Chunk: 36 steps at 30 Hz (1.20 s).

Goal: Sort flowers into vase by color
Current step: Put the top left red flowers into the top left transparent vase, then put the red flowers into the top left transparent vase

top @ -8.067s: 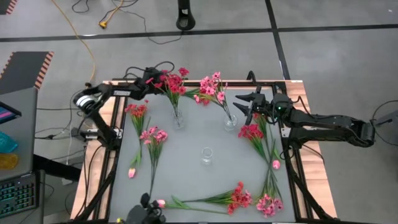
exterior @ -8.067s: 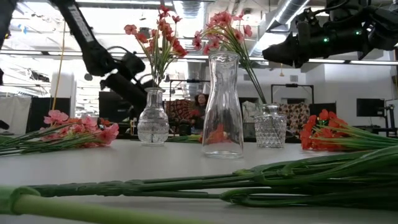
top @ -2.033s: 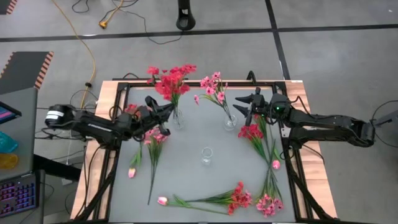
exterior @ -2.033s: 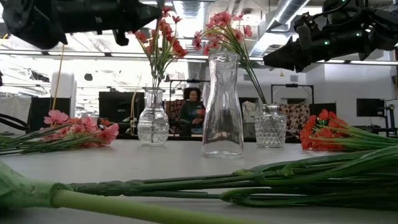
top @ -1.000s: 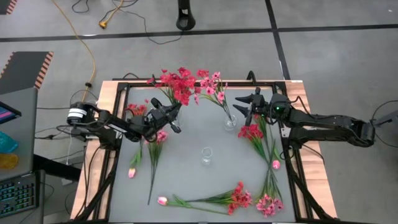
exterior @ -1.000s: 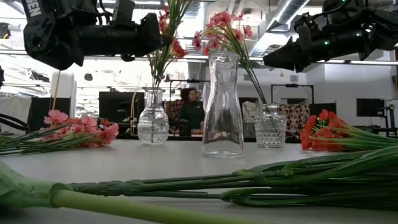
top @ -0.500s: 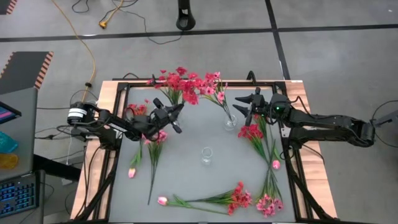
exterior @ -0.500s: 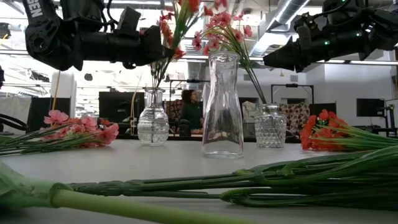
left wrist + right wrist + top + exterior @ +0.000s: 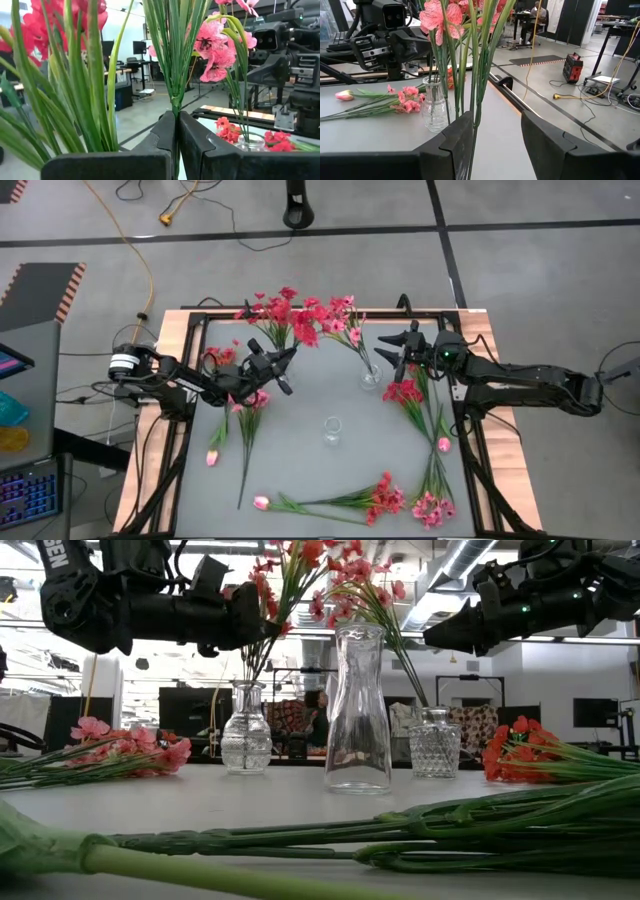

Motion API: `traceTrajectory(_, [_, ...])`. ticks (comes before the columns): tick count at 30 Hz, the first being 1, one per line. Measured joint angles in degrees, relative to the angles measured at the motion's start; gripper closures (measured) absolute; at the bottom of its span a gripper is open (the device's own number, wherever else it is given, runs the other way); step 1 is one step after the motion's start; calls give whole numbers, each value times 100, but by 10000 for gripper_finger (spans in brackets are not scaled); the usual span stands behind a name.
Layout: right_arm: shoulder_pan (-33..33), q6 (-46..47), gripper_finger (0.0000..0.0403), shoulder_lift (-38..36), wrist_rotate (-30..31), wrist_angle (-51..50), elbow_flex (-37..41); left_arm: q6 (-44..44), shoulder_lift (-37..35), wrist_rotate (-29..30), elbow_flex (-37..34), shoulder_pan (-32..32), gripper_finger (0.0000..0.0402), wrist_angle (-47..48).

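My left gripper [image 9: 283, 360] [image 9: 262, 625] is shut on a red spray [image 9: 285, 313] above the round clear vase [image 9: 246, 730] at the far left. Several green stems rise from that vase's neck. My right gripper [image 9: 386, 352] is open above the cut-glass vase [image 9: 370, 376] [image 9: 434, 745], which holds a pink spray [image 9: 342, 315]. That spray's stems [image 9: 476, 75] pass between the right fingers; I cannot tell whether they touch. A tall clear carafe [image 9: 358, 710] stands mid-table. My left gripper pinches the red spray's green stem [image 9: 174, 102] between its two fingers, just below where the leaves fan out. The fingers lie level, come from the table's left and cross the stem. The spray stands upright and leans a little right; its lower stems run down to the vase's neck [image 9: 247, 690].
Loose flowers lie on the table. At the left are a light pink spray [image 9: 248, 402], a red spray [image 9: 218, 358] and a tulip bud [image 9: 212, 457]. At the right are a red spray [image 9: 403, 392] and a tulip bud [image 9: 443, 444]. Near the front edge lie red [image 9: 383, 498] and pink [image 9: 432, 508] sprays.
My left gripper, shut on the red spray, has risen and moved toward the table's right. The spray's blossoms have swung toward the pink spray and spread out.
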<state>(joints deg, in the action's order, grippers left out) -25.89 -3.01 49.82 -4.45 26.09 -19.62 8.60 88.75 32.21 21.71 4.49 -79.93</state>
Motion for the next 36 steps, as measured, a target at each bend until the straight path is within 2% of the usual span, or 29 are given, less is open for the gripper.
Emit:
traceTrajectory(9, [0, 0, 210, 0, 0, 0, 0, -26, 0, 129, 0, -8, 401, -6])
traceTrajectory(20, [-1, 0, 210, 0, -1, 2, 0, 567, 0, 1073, 0, -503, 395, -13])
traceTrajectory(31, [0, 2, 210, 0, 0, 4, 0, 934, -2, 1922, 0, -955, 277, -13])
traceTrajectory(36, [0, 2, 210, -1, 0, 4, 0, 896, -2, 2574, 0, -1196, 238, -17])
